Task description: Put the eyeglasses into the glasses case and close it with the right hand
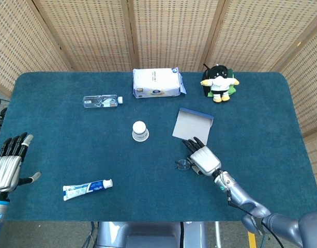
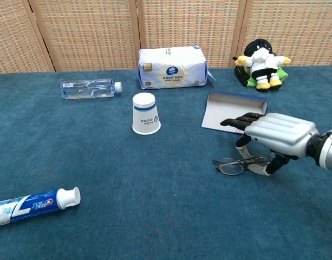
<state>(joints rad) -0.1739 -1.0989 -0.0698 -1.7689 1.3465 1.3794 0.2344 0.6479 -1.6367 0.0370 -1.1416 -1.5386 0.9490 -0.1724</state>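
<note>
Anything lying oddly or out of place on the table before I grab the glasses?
The water bottle and toothpaste tube lie on their sides, and the paper cup stands upside down. Nothing looks spilled or damaged.

right half of the eyeglasses (image 2: 234,164) under the right hand (image 2: 275,133); grip on them unclear
</note>
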